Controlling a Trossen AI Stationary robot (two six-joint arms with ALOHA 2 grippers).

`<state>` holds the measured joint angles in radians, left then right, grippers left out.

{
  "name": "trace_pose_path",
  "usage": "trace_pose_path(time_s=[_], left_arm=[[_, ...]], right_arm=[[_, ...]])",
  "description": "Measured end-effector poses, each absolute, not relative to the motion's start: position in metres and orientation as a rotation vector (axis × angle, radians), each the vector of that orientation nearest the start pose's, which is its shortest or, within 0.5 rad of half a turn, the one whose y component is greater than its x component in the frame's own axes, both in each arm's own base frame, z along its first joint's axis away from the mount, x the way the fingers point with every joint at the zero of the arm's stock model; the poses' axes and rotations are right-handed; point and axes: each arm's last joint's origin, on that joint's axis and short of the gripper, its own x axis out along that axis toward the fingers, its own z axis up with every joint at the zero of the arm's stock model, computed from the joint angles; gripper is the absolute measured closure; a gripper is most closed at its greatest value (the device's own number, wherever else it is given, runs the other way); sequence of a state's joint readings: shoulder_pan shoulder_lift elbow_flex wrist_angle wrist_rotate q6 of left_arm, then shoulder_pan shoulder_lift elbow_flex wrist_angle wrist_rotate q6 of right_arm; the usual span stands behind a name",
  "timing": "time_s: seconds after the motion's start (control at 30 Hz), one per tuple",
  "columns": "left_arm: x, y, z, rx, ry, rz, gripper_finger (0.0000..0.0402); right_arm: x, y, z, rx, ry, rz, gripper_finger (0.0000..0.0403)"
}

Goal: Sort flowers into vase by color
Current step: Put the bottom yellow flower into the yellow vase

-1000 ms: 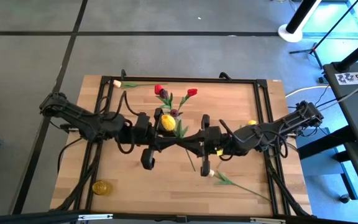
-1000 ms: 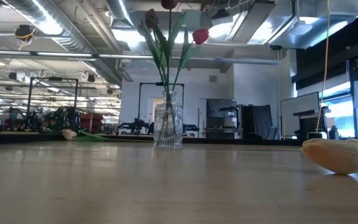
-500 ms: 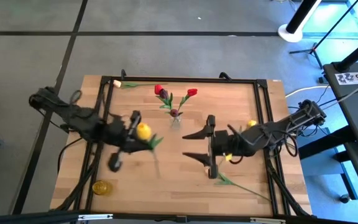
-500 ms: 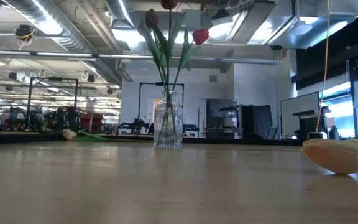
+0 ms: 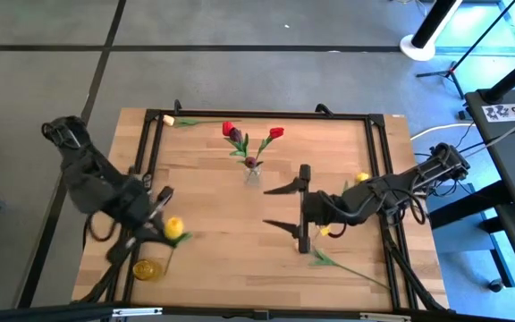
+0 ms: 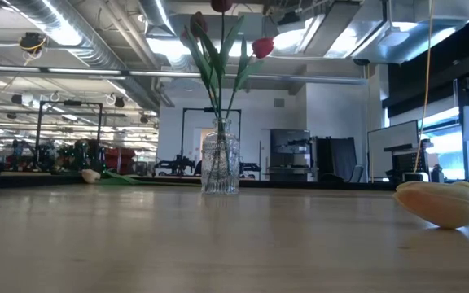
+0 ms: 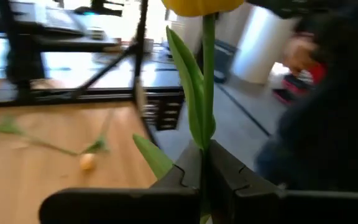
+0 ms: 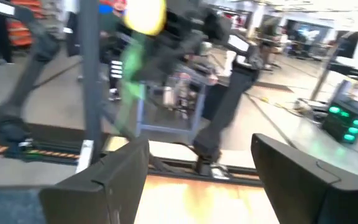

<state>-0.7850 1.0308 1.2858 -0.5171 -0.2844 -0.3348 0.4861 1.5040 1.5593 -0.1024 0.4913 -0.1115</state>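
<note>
My left gripper [image 5: 157,225] is over the table's near left part, shut on a yellow tulip [image 5: 174,229]. Open and holding nothing, my right gripper [image 5: 282,207] hovers right of the table's middle. A glass vase [image 5: 253,171] stands at the centre back with red tulips [image 6: 262,46] and a maroon one standing in it by their stems. A cream tulip [image 5: 170,119] lies at the far left edge. Another tulip [image 5: 322,257] lies near the front right, and a yellow head [image 5: 362,177] shows beside the right arm. My left gripper pinches the yellow tulip's green stem [image 7: 205,163] between its two shut fingers, among the leaves and well below the head [image 7: 197,5]. The stem runs across the fingers. The flower is lifted clear of the table, its head standing out past the fingertips.
A small round yellow object [image 5: 147,268] sits by the front left corner, close to my left gripper. A black frame [image 5: 266,115] runs along the table's far edge and sides. Bare wood lies in the middle near part of the table.
My left gripper has shut on the yellow tulip's stem and carried it from beside the vase toward the table's left and near edges. My right gripper has opened and let go of the flower, staying about where it was.
</note>
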Motion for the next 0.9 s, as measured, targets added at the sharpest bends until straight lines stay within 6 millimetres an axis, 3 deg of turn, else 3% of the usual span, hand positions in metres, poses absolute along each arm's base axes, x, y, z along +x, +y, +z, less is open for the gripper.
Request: trace_pose_path(time_s=[0.13, 0.3, 0.57, 0.9], left_arm=[[0.127, -0.139, 0.430, -0.119, 0.275, -0.532, 0.0401], [0.100, -0.130, 0.431, -0.053, 0.243, -0.629, 0.0401], [0.069, -0.106, 0.390, -0.115, 0.186, -0.775, 0.0401], [0.059, -0.100, 0.338, -0.157, 0.211, -0.855, 0.0401]], right_arm=[[0.308, 0.136, 0.436, -0.134, 0.048, -0.048, 0.0121], [0.314, 0.122, 0.435, -0.108, 0.050, -0.094, 0.0120], [0.318, 0.110, 0.435, -0.003, 0.047, -0.145, 0.0120], [0.317, 0.107, 0.435, 0.042, 0.044, -0.292, 0.0120]])
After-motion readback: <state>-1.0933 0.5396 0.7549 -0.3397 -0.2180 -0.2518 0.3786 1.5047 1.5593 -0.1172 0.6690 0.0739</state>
